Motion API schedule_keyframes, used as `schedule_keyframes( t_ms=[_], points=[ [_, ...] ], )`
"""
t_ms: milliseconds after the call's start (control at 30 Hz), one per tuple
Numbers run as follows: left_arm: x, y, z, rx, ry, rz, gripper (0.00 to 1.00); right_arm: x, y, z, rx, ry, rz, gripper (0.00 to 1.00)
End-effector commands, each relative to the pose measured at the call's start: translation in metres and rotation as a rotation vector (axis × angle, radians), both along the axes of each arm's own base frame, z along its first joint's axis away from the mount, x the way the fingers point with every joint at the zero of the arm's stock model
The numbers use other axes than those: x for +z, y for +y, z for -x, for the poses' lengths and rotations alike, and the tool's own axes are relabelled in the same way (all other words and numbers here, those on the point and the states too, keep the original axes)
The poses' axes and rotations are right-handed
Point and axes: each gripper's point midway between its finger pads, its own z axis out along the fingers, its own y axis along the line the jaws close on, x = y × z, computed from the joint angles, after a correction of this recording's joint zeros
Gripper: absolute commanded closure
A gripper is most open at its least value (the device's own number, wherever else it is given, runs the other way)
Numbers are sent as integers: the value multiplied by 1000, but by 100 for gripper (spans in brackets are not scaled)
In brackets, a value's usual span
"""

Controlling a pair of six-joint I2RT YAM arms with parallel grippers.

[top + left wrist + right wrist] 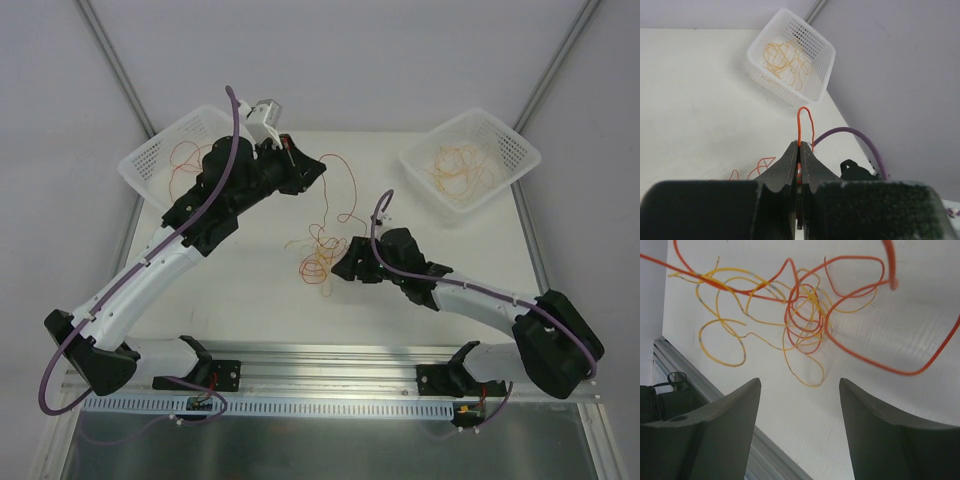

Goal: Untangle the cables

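Right wrist: thin, looping cables [805, 315]

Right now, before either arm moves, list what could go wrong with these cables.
1. The left tool is shut on a red cable that seems to lead into the tangle; pulling may tighten the knot or drag the pile.
2. The right tool hangs open over the tangle; closing there could catch red and yellow strands together.
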Motion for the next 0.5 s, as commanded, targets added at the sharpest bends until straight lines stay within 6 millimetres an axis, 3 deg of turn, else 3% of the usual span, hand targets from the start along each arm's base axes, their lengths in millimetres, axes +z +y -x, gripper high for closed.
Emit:
schedule_keyframes(
  t_ms=[0, 367, 467],
  points=[
    [35, 6, 5, 30, -50, 82, 100, 25, 22, -25, -32, -95, -126, 32],
    [43, 12, 11, 50, -50, 113, 100, 2, 46, -55, -67, -118, -72, 35],
    [42, 15, 13, 56, -50, 115, 100, 7, 51, -60, -69, -137, -92, 37]
  ],
)
